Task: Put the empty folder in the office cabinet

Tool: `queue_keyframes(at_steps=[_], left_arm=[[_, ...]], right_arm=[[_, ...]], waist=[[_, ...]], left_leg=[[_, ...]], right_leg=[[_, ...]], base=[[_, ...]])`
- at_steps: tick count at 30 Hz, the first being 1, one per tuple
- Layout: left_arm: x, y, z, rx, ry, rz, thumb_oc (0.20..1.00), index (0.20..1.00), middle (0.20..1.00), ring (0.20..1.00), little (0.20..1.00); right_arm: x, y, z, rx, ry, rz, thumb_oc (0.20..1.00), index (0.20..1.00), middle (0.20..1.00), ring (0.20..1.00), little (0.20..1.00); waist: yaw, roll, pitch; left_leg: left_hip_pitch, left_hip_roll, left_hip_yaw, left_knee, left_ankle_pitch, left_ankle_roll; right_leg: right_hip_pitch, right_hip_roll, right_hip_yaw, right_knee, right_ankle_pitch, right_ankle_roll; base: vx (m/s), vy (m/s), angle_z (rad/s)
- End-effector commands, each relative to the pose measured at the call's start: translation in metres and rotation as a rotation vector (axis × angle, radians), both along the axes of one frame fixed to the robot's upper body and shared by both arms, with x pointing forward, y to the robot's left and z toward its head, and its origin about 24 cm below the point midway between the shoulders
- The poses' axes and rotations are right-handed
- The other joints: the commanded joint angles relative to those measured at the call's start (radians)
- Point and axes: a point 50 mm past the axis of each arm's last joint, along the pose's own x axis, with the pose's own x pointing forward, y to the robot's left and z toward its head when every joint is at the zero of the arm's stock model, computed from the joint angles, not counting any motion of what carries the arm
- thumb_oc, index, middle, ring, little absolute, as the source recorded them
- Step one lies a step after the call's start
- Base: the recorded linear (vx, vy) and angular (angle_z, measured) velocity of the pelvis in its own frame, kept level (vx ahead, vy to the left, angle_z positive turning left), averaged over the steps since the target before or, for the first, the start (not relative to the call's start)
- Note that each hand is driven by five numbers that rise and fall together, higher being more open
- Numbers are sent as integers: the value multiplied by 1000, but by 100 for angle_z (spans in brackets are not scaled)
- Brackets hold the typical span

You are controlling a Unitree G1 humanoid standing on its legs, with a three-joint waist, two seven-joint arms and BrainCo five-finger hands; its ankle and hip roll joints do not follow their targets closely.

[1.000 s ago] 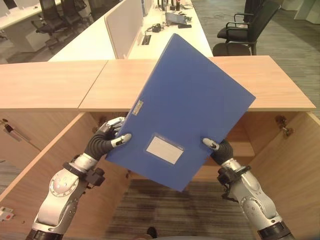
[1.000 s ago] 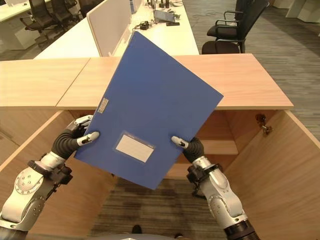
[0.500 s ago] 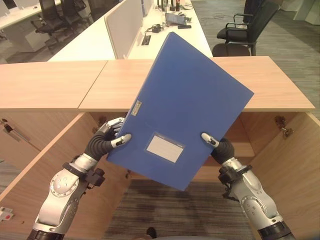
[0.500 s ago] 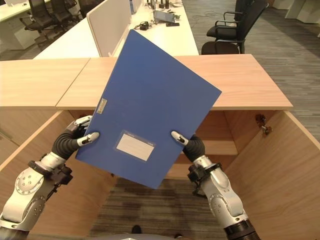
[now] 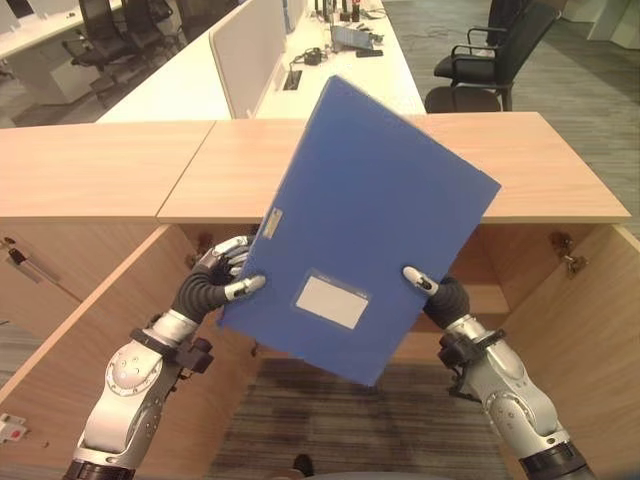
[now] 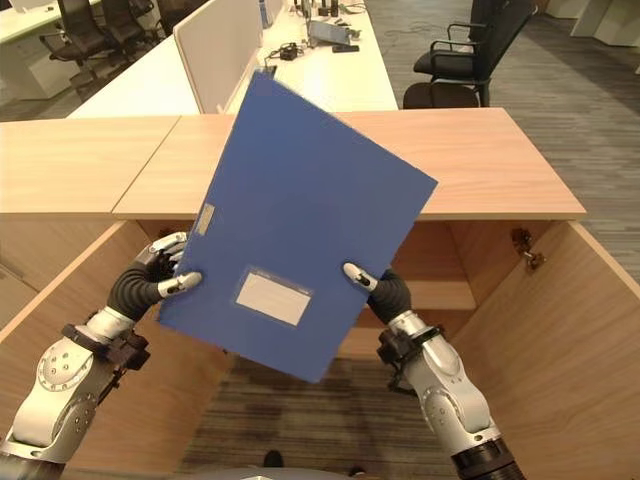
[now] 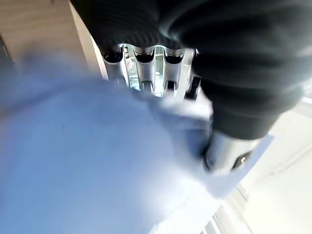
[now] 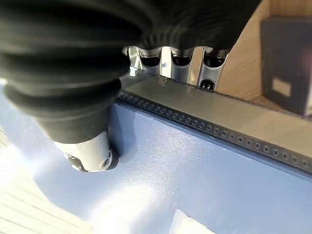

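A large blue folder (image 5: pixel 370 220) with a pale label pocket (image 5: pixel 332 301) is held up in the air, tilted, in front of the open wooden cabinet (image 5: pixel 520 300). My left hand (image 5: pixel 210 285) pinches its lower left edge, thumb on the front face and fingers behind. On the right edge my right hand (image 5: pixel 440 295) grips the same way, its thumb (image 8: pixel 90 156) pressed on the blue cover (image 8: pixel 195 180). In the left wrist view the blue cover (image 7: pixel 87 165) lies under the thumb (image 7: pixel 222 156).
The cabinet's wooden top (image 5: pixel 110 170) runs across the view, with open doors at left (image 5: pixel 60 350) and right (image 5: pixel 590 330) and a shelf (image 5: pixel 490 298) inside. A dark box (image 8: pixel 287 63) sits in the cabinet. Behind stand white desks (image 5: pixel 330 70) and black chairs (image 5: pixel 490 60).
The folder has dipped a little and turned slightly more upright. The right hand has closed on its edge, while the left hand's fingers have opened a little.
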Motion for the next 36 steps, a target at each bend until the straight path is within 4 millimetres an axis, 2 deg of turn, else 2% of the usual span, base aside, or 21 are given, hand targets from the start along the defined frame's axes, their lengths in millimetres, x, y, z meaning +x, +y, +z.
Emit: queue_keyframes(at_steps=[1,2,3,4,7,8,9,12,13,16,17,20,21,22,24,25,30,31,34,36], left_arm=[[7,19,6,54,-73,128,1000,1000,1000,1000,1000],[6,26,-2,48,-53,185,1000,1000,1000,1000,1000],[6,26,-2,48,-53,185,1000,1000,1000,1000,1000],[4,34,-16,28,-10,249,1000,1000,1000,1000,1000],[4,39,-22,103,-12,296,1000,1000,1000,1000,1000],[2,44,-36,139,29,340,1000,1000,1000,1000,1000],[3,43,-36,139,29,340,1000,1000,1000,1000,1000],[-2,48,-62,118,132,403,1000,1000,1000,1000,1000],[-6,49,-77,105,194,424,1000,1000,1000,1000,1000],[-12,49,-94,120,268,425,1000,1000,1000,1000,1000],[-12,49,-94,120,268,424,1000,1000,1000,1000,1000],[-20,48,-118,145,373,419,1000,1000,1000,1000,1000],[-20,48,-118,145,372,419,1000,1000,1000,1000,1000],[-25,47,-128,151,418,418,1000,1000,1000,1000,1000],[-29,46,-139,224,463,394,1000,1000,1000,1000,1000],[-35,42,-152,271,523,369,1000,1000,1000,1000,1000],[-40,37,-165,342,578,325,1000,1000,1000,1000,1000],[-44,37,-172,352,613,318,1000,1000,1000,1000,1000],[-47,37,-178,367,643,318,1000,1000,1000,1000,1000],[-49,34,-183,412,661,275,1000,1000,1000,1000,1000]], right_arm=[[9,12,33,34,-176,66,200,200,200,200,200],[9,6,32,26,-176,36,200,200,200,200,200],[9,6,32,25,-175,36,200,200,200,200,200],[7,2,30,15,-172,16,200,200,200,200,200],[6,-1,27,31,-164,-7,200,200,200,200,200],[4,-4,22,36,-145,-24,200,200,200,200,200],[4,-4,22,36,-145,-25,200,200,200,200,200],[1,-6,12,24,-105,-34,200,200,200,200,200],[0,-9,5,8,-71,-41,200,200,200,200,200],[-3,-16,-9,-52,-15,-47,200,200,200,200,200],[-3,-16,-9,-52,-15,-47,200,200,200,200,200],[-10,-28,-35,-125,92,-85,200,200,200,200,200],[-10,-28,-35,-125,92,-86,200,200,200,200,200],[-16,-32,-51,-148,158,-110,200,200,200,200,200],[-18,-32,-62,-154,201,-122,200,200,200,200,200],[-21,-31,-75,-161,254,-145,200,200,200,200,200],[-25,-31,-95,-191,330,-174,200,200,200,200,200],[-29,-33,-107,-241,375,-185,200,200,200,200,200],[-33,-35,-118,-299,417,-192,200,200,200,200,200],[-38,-37,-132,-316,482,-212,200,200,200,200,200]], waist=[[14,-60,-2],[17,-61,-1],[17,-61,-1],[18,-61,2],[18,-61,2],[19,-62,4],[19,-61,4],[20,-63,6],[20,-64,7],[21,-67,9],[21,-67,9],[20,-71,12],[20,-71,11],[21,-72,14],[20,-74,14],[21,-75,14],[20,-75,12],[20,-74,11],[19,-74,10],[19,-75,7]], left_leg=[[78,16,-11,13,-111,-28],[75,17,-11,13,-111,-28],[75,17,-11,13,-111,-28],[71,16,-13,13,-110,-28],[67,15,-15,13,-109,-29],[65,14,-17,13,-108,-29],[65,14,-18,13,-109,-29],[59,14,-18,13,-107,-29],[56,15,-18,13,-105,-29],[51,14,-20,13,-104,-29],[51,14,-20,13,-104,-29],[43,13,-23,13,-104,-28],[42,13,-23,13,-104,-28],[39,12,-25,13,-104,-27],[36,10,-25,13,-104,-26],[33,7,-26,13,-107,-23],[35,0,-27,13,-111,-18],[36,-2,-27,13,-114,-16],[38,-5,-29,13,-116,-14],[41,-9,-30,13,-120,-11]], right_leg=[[9,-92,55,1,-29,101],[8,-92,54,2,-30,101],[7,-92,54,2,-30,101],[4,-91,52,3,-30,101],[2,-91,51,3,-32,102],[-1,-90,50,5,-33,102],[-2,-90,50,5,-33,102],[-6,-89,48,6,-33,103],[-8,-89,46,6,-33,103],[-12,-89,45,7,-33,105],[-12,-89,45,7,-33,105],[-16,-92,38,9,-33,110],[-17,-92,38,9,-33,110],[-20,-94,37,11,-32,113],[-23,-97,36,12,-31,115],[-26,-101,37,14,-31,118],[-28,-107,38,16,-30,121],[-27,-110,38,16,-29,123],[-26,-112,39,17,-30,123],[-24,-115,40,17,-30,125]], base=[[0,0,0],[0,0,0],[0,0,0],[0,0,0],[0,0,0],[0,0,0],[0,0,0],[0,0,0],[0,0,0],[0,0,0],[-5,9,3],[0,0,0],[0,0,0],[-8,29,5],[-7,46,5],[1,52,1],[-1,25,0],[-1,50,1],[1,15,0],[12,39,1]])
